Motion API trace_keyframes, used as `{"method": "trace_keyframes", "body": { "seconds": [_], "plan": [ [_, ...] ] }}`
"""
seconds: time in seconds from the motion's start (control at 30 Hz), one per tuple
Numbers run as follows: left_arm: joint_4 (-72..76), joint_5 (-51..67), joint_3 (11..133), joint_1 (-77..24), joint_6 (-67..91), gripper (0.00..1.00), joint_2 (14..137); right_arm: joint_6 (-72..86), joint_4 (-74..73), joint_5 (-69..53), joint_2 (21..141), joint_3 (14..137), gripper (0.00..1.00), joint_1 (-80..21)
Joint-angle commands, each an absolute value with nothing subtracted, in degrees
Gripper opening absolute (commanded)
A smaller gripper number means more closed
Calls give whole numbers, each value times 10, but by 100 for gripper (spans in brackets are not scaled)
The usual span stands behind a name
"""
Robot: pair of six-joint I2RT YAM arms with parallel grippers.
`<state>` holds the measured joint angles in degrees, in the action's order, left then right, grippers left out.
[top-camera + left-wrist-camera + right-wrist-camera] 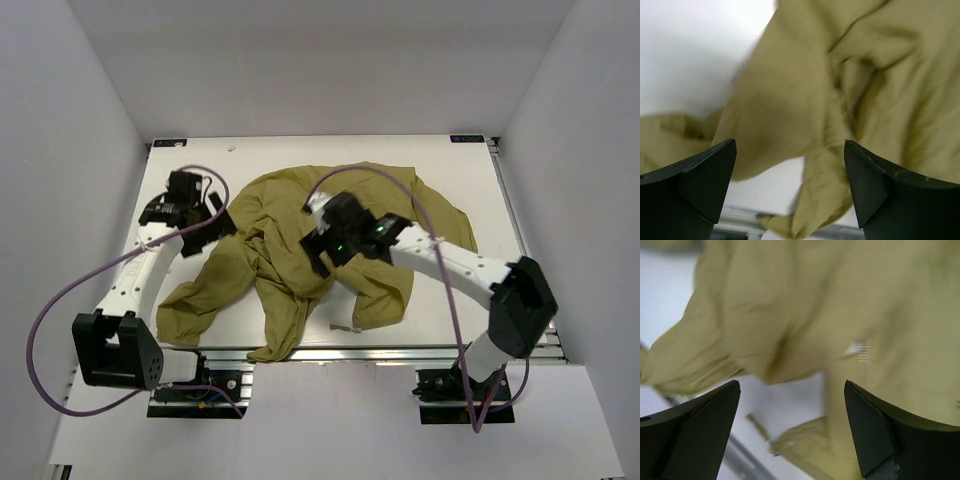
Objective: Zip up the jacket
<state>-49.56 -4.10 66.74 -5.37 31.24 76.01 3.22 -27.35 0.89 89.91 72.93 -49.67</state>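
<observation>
Overhead, the jacket (385, 205) lies crumpled across the middle of the table (480, 165). One sleeve trails toward the near-left edge, and the zipper pull shows at the cloth's near edge. My left claw (216, 220) hangs at the jacket's left edge. My right claw (318, 255) is over its bunched middle, and my right arm covers part of the cloth. From up here I cannot tell whether either claw touches the fabric.

Through the left wrist camera, which is blurred, both fingers (695, 185) stand wide apart with nothing between them, so this claw is released. Jacket fabric fills the top and right beyond the tips, with white table at the upper left.

Through the right wrist camera, also smeared, the fingers (890, 435) are spread and empty. Fabric lies beyond them, cut off at the frame edges. A toothed zipper edge (790, 460) shows low between the tips, its slider blurred but visible.
</observation>
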Motion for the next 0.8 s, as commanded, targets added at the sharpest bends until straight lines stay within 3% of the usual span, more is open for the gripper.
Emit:
{"method": "trace_keyframes", "body": {
  "seconds": [0.0,0.07,0.13,0.17,0.2,0.3,0.47,0.53,0.57,0.63,0.67,0.7,0.73,0.77],
  "plan": [
    [-549,-75,629,-53,326,98,707,28,-264,-41,953,726,89,-541],
    [-551,-78,606,-54,332,98,693,41,-263,-41,982,733,88,-554],
    [-547,-82,595,-52,336,98,686,44,-283,-37,1022,770,61,-554],
    [-543,-82,595,-52,335,98,684,43,-290,-31,1033,786,39,-554],
    [-537,-83,596,-52,335,98,683,41,-292,-26,1047,803,0,-553],
    [-520,-78,600,-52,324,98,686,22,-280,21,1070,907,0,-548],
    [-514,-77,614,-51,305,98,701,62,-200,131,1209,1234,0,-493],
    [-516,-86,614,-51,304,98,701,99,-96,186,1244,1273,0,-458],
    [-512,-87,613,-51,302,98,699,110,31,250,1271,1278,0,-446],
    [-512,-75,609,-50,299,98,694,160,91,252,1308,1306,0,-407],
    [-506,-66,607,-51,294,98,693,181,89,214,1340,1353,11,-396],
    [-505,-58,607,-50,289,98,690,203,64,187,1347,1363,83,-379],
    [-505,-52,604,-50,287,98,687,210,54,161,1346,1358,89,-374],
    [-500,-37,599,-51,283,98,684,202,47,145,1318,1336,89,-374]
  ]
}}
